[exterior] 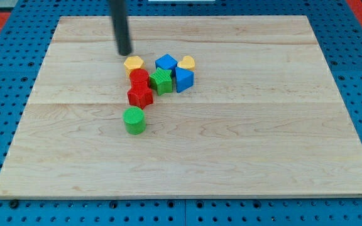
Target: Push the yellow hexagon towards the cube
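Observation:
The yellow hexagon (pixel 134 63) lies on the wooden board (pixel 231 150), at the upper left of a tight cluster of blocks. My tip (pixel 125 53) stands just above and to the left of it, very close, at the view's top. To the hexagon's right is a blue block (pixel 166 63). A green star-shaped block (pixel 161 81) sits right below and to the right of the hexagon, with a blue triangular block (pixel 183 79) on its right. A red block (pixel 139 78) touches the hexagon from below.
A yellow heart-shaped block (pixel 186 62) lies at the cluster's upper right. A red star-shaped block (pixel 140 95) sits under the red block. A green cylinder (pixel 134 120) stands apart, below the cluster. Blue pegboard (pixel 5 94) surrounds the board.

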